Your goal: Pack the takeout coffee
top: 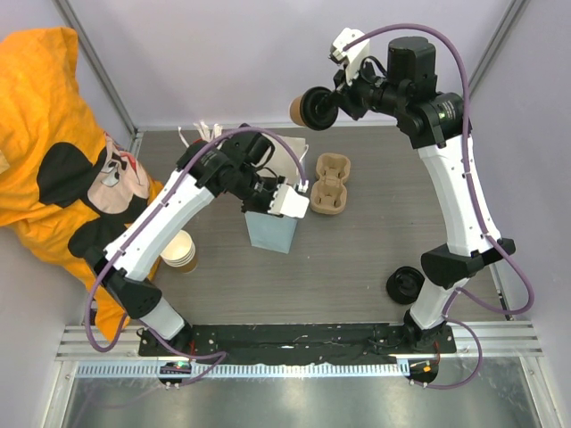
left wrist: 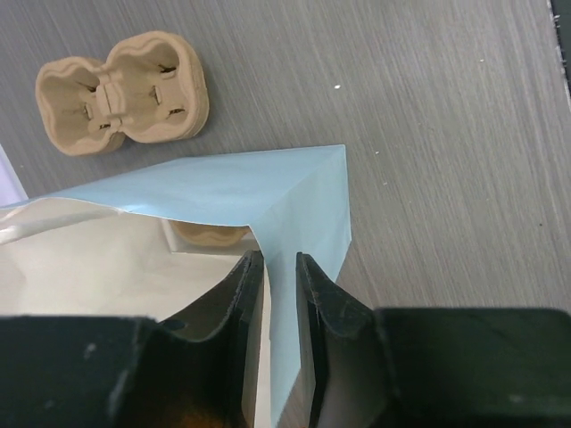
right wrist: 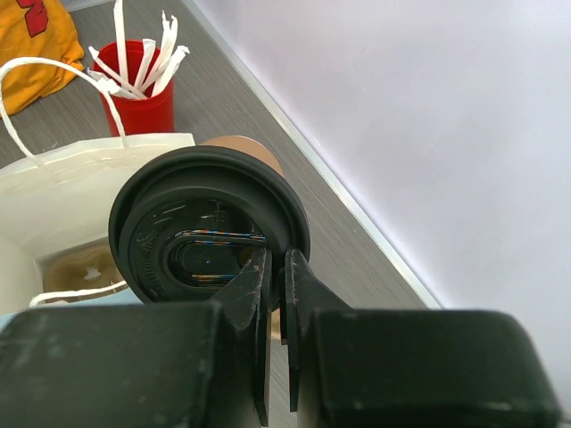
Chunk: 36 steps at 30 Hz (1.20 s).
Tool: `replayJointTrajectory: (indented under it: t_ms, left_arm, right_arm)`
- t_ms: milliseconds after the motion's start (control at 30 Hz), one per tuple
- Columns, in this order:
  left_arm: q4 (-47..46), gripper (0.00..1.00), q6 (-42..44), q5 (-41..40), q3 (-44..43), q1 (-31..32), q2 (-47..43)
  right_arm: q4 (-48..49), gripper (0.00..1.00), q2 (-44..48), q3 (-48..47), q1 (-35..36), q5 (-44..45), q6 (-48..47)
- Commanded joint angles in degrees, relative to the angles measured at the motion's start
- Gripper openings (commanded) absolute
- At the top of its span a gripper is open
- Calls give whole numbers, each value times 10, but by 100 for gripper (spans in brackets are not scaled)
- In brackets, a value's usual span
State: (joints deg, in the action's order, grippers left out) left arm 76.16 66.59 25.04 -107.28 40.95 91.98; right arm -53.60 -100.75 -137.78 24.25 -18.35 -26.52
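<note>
tabletop (top: 357,259): grey wood-look. The widest bare stretch runs between the bag and the arm bases, and walls hem in the far edge and both sides.
bag (top: 268,230): pale blue, upright mid-tabletop with its mouth open. The cream lining shows in all three views.
left gripper (left wrist: 278,259): closing on the bag's top rim by a corner. From the top view you can't make that out.
right gripper (right wrist: 277,259): pressed onto the rim of the coffee's black lid.
cup carrier (top: 328,185): just right of the bag, not touching it.
takeout coffee (top: 308,108): up in the air, tipped sideways, past the bag near the far wall. The right wrist view puts the bag's mouth behind it.
loose lids (top: 406,285): by the right arm's base.
</note>
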Motion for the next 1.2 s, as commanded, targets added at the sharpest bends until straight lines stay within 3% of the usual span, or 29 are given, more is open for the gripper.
replayJointTrajectory:
  t_ms: [0, 133, 400, 467, 500, 667, 867, 1167]
  left_arm:
    - [43, 23, -26, 5, 18, 19, -60]
    - [42, 0, -45, -10, 36, 35, -86]
    - [45, 1, -73, -21, 45, 57, -107]
    - [30, 14, -79, -32, 49, 57, -113]
    - [9, 36, -80, -43, 56, 57, -116]
    - [-31, 51, -65, -82, 80, 57, -125]
    - [-26, 49, -61, -90, 92, 56, -100]
    - [-21, 28, -61, -89, 81, 55, -61]
  right_arm:
    - [27, 1, 21, -3, -2, -15, 14]
    - [28, 1, 20, -12, -1, -19, 20]
    - [28, 1, 25, -11, -1, -27, 25]
    - [29, 1, 27, -11, -1, -29, 27]
    - [29, 1, 27, -12, -1, -31, 27]
    - [29, 1, 29, -7, -1, -33, 28]
    - [29, 1, 32, 1, -1, -36, 29]
    - [29, 1, 44, 29, -1, -39, 23]
